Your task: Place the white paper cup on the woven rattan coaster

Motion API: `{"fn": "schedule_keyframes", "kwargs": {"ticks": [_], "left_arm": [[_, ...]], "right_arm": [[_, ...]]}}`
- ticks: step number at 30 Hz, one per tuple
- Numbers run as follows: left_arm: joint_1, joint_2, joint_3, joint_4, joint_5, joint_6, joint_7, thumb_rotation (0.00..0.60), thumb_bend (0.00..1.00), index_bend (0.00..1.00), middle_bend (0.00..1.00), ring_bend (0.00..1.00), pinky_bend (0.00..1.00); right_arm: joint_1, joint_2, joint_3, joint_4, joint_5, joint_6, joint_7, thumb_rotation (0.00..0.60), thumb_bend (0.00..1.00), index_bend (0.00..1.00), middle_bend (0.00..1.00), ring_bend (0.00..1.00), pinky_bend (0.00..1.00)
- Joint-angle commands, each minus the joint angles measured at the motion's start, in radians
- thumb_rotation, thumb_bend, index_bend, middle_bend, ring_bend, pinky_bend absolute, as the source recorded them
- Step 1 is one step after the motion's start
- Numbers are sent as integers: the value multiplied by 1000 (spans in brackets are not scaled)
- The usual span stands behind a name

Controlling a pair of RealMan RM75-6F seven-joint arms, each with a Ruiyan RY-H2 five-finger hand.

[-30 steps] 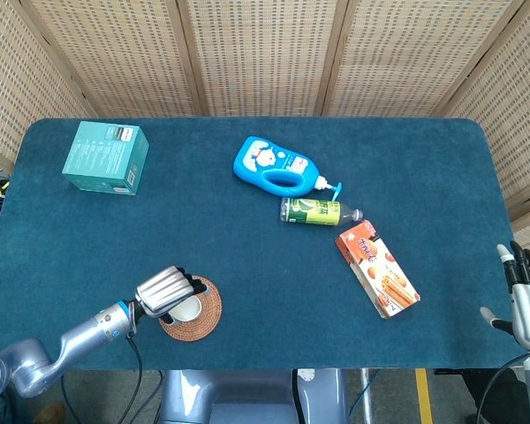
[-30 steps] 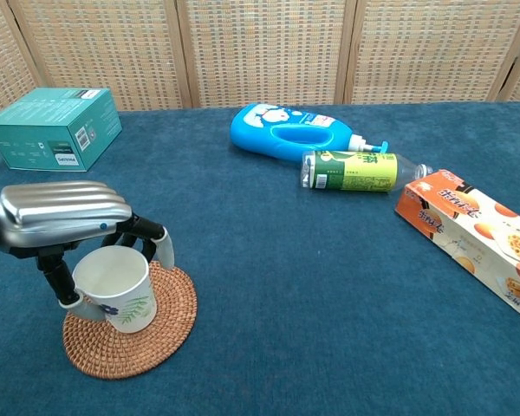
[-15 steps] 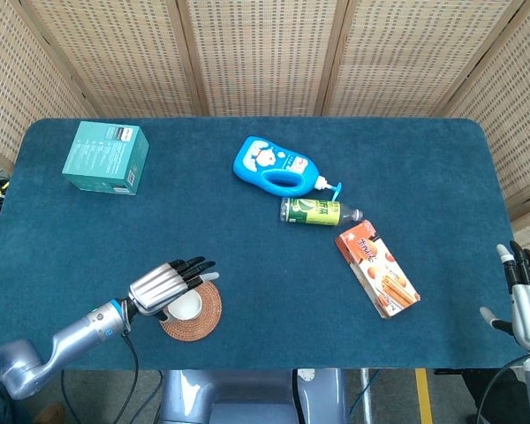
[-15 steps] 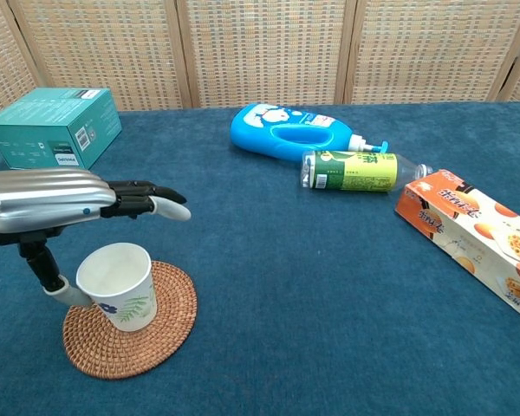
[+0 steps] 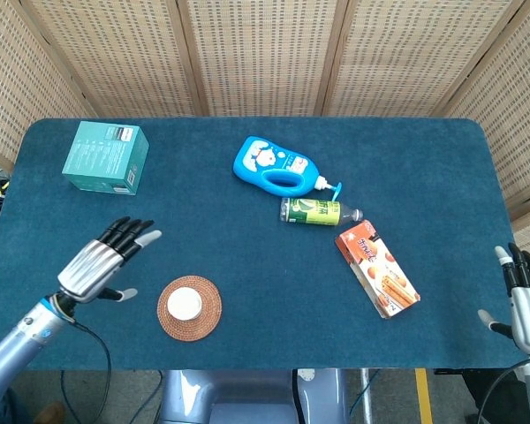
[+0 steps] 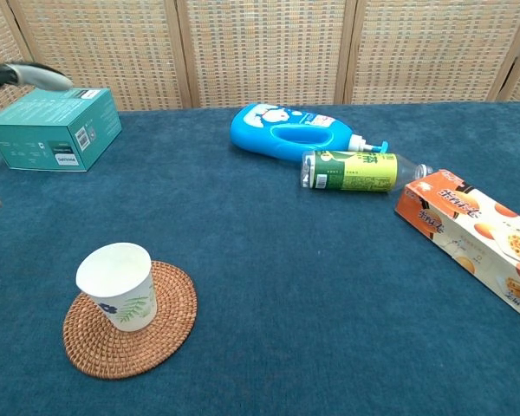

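The white paper cup (image 5: 186, 304) (image 6: 117, 286) with a leaf print stands upright on the round woven rattan coaster (image 5: 202, 321) (image 6: 165, 331) near the table's front left. My left hand (image 5: 99, 263) is up and to the left of it, apart from the cup, fingers spread and empty; in the chest view only a finger (image 6: 36, 75) shows at the top left edge and the thumb's tip lower on the left edge. My right hand (image 5: 528, 303) hangs off the table's right edge with fingers apart, holding nothing.
A teal box (image 5: 106, 157) (image 6: 54, 128) sits at the back left. A blue bottle (image 5: 278, 168) (image 6: 290, 133), a green bottle (image 5: 316, 212) (image 6: 355, 171) lying on its side and an orange snack box (image 5: 377, 268) (image 6: 472, 230) lie mid-table to the right.
My left hand let go of the cup, opened, and rose away to the left. The cup stays on the coaster. The right hand has barely moved.
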State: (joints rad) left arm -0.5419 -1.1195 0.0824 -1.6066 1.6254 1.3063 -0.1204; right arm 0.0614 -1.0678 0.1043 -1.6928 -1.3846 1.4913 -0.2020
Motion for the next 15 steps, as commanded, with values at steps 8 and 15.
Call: {"fn": "schedule_keyframes", "kwargs": {"ticks": [8, 15], "left_arm": [[259, 51, -34, -217, -266, 236, 248, 600, 0, 0, 0, 0, 0], [310, 83, -16, -257, -312, 212, 253, 600, 0, 0, 0, 0, 0]], "right_arm": [[-11, 14, -9, -28, -34, 25, -3, 600, 0, 41, 0, 0, 0], [-18, 21, -10, -29, -46, 39, 14, 600, 0, 37, 0, 0, 0]]}}
